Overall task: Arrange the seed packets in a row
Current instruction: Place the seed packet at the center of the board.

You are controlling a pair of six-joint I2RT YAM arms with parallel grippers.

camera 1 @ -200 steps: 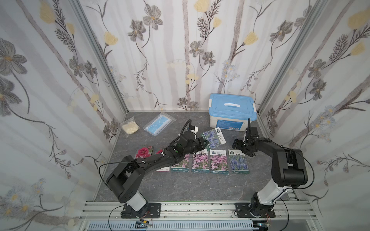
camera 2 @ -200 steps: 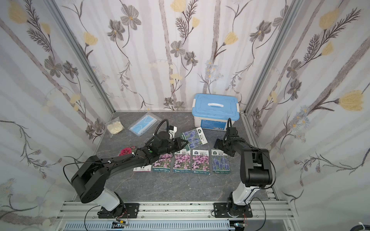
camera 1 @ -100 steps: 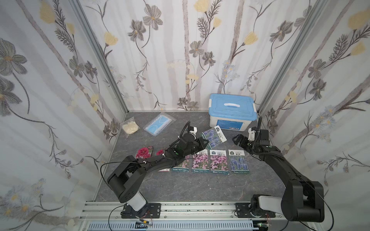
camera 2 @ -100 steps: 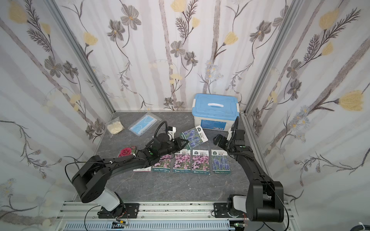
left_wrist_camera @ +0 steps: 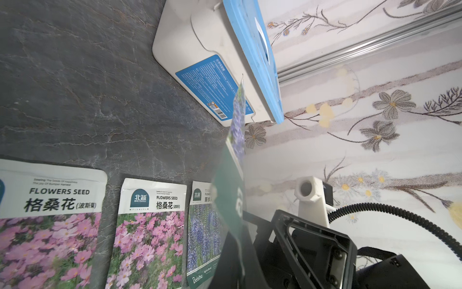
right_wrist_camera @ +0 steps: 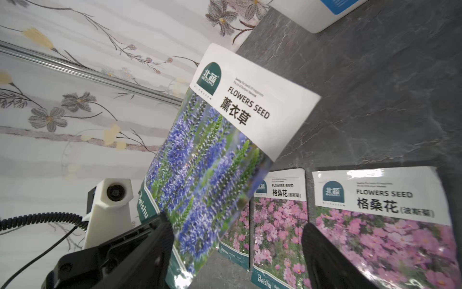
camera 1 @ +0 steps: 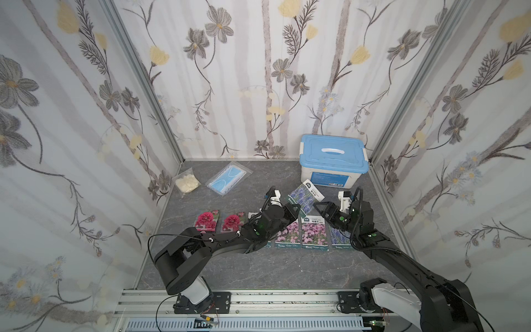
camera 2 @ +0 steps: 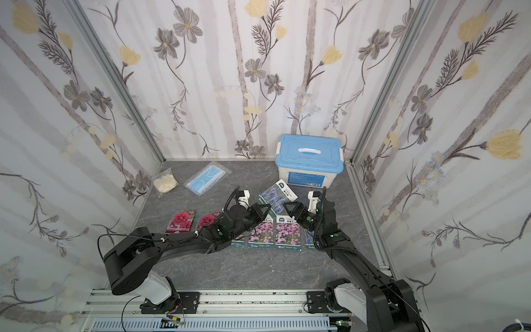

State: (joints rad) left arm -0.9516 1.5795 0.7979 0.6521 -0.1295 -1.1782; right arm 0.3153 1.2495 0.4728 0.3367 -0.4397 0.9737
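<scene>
My left gripper (camera 1: 296, 212) is shut on the lower end of a lavender-blue seed packet (camera 1: 305, 197), holding it tilted up above the table; it shows in both top views (camera 2: 276, 196). My right gripper (right_wrist_camera: 237, 257) is open, its fingers (right_wrist_camera: 155, 250) straddling that packet's (right_wrist_camera: 217, 150) lower part without clamping it. On the table lie a row of seed packets: two red (camera 1: 207, 220), pink ones (camera 1: 313, 234) (left_wrist_camera: 150, 225) and a lavender one (left_wrist_camera: 202, 225), partly hidden by my arms. The left wrist view shows the held packet (left_wrist_camera: 237, 125) edge-on.
A white box with a blue lid (camera 1: 333, 161) stands at the back right, close behind the held packet. A clear bag with a blue mask (camera 1: 228, 179) and a bag of cream stuff (camera 1: 186, 182) lie at the back left. Papered walls close in three sides.
My right gripper has swung left from beside the row to the held lavender packet, and its jaws have narrowed a little. The left gripper has kept its hold.
</scene>
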